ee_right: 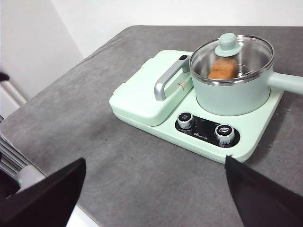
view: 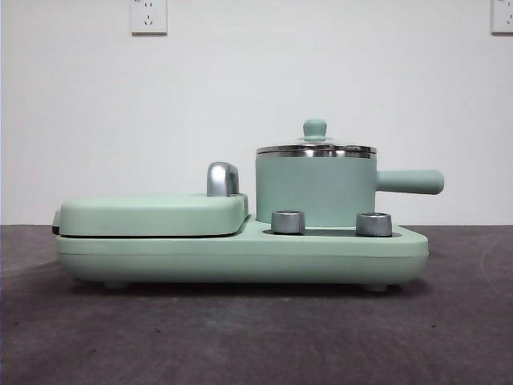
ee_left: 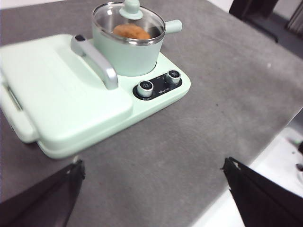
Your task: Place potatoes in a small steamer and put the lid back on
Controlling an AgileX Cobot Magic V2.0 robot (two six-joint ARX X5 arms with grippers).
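Sitting on the right half of a mint-green cooker base [view: 240, 255], the small steamer [view: 314, 191] fills the middle of the front view, its stubby handle [view: 410, 182] pointing away from the griddle cover [view: 152, 215] beside it. The lid [view: 316, 149] rests level on the steamer's steel rim, green knob up. Two steel dials [view: 288, 222] stand on the base just in front of the steamer. The base rests on a grey tabletop [view: 240, 337]; neither arm shows here.

From the left wrist view, the potato [ee_left: 131, 31] lies inside the small steamer [ee_left: 128, 52], seen through the glass of the lid [ee_left: 129, 21], which is seated on the rim. The griddle cover's chrome handle [ee_left: 94, 61] runs just beside the steamer. The left tool [ee_left: 154, 189] hangs over bare tabletop, well apart from the steamer, jaws spread wide and holding nothing.

From the right wrist view, the same potato [ee_right: 223, 69] sits within the steamer [ee_right: 232, 92] under the closed lid [ee_right: 232, 52] (the glass is clear enough to show its orange-brown skin). The right tool [ee_right: 154, 189] is likewise wide open and empty, well apart from the steamer, near the tabletop's edge.
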